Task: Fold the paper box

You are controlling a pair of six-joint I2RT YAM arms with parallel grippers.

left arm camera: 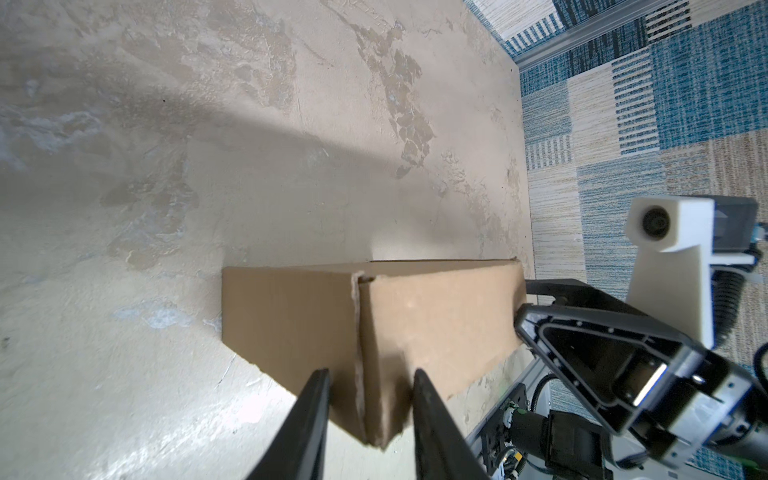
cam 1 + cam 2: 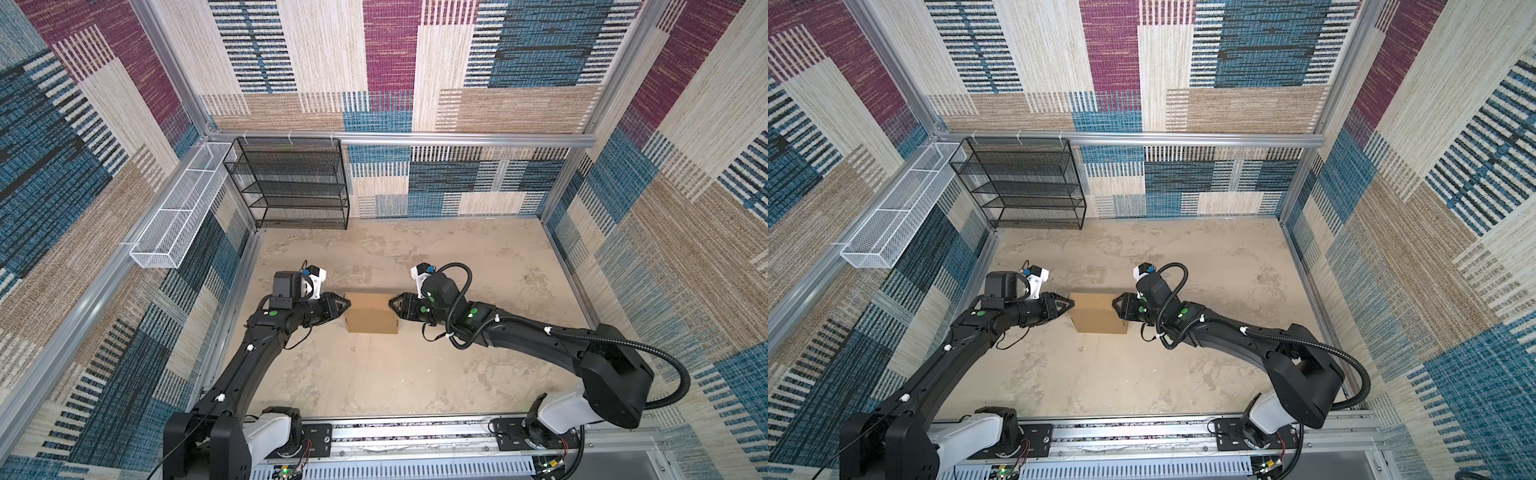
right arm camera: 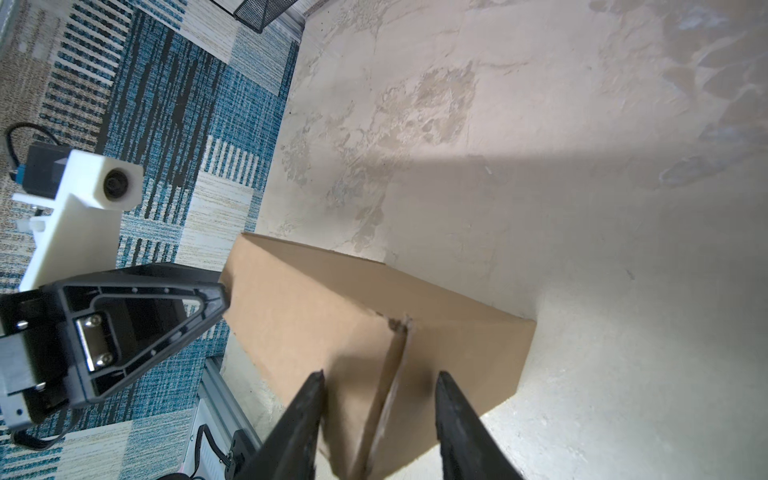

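the paper box point(image 2: 372, 318) already hangs as a closed brown block off the bench point(image 2: 374, 374), between the two pincers. it is roughly midway between the near and far edges and a little toward the left edge. its long axis runs side to side, parallel to the near edge, so each short end faces one arm.

the left pincer point(image 2: 347, 305) sits right at the box's left end and the right pincer point(image 2: 391, 305) right at its right end. in both top views the tips meet the cardboard, and neither arm is nearer than the other. the box lies straight ahead of each pincer, in line between the two.

from the left wrist, the left pincer has its jaws partly apart, straddling a short corner edge of the box at that end, where the seam point(image 1: 358, 282) gapes a little. the right wrist shows the right pincer the same way, with jaws partly apart across a short corner edge at its own end. i can't tell whether the tips press the cardboard or only rest against it.

i'd judge the coming move depends on both ends being worked together along that long axis. a shove from one side alone would likely push the box toward the opposite edge.
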